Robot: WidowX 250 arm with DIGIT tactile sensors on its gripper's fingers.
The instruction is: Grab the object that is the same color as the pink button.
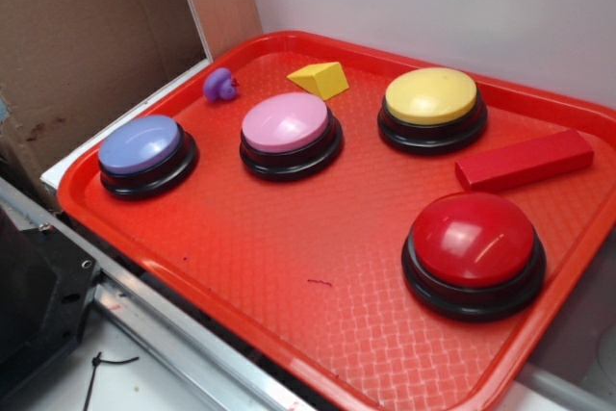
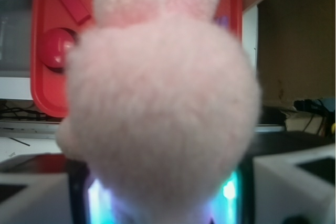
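Observation:
The pale-pink plush bunny (image 2: 157, 108) fills the wrist view, blurred and very close, with its ears at the top. It sits between the two fingers of my gripper (image 2: 163, 195), whose lit pads glow on either side of it. The gripper is shut on the bunny and holds it high above the red tray (image 2: 44, 85). The pink button (image 1: 286, 122) stands on the tray (image 1: 289, 267) at back centre in the exterior view. Neither the gripper nor the bunny shows in the exterior view.
On the tray are a lavender-blue button (image 1: 141, 144), a yellow button (image 1: 430, 95), a red button (image 1: 472, 238), a red block (image 1: 525, 161), a yellow wedge (image 1: 320, 79) and a small purple toy (image 1: 220, 86). Cardboard (image 1: 87, 36) stands at the left.

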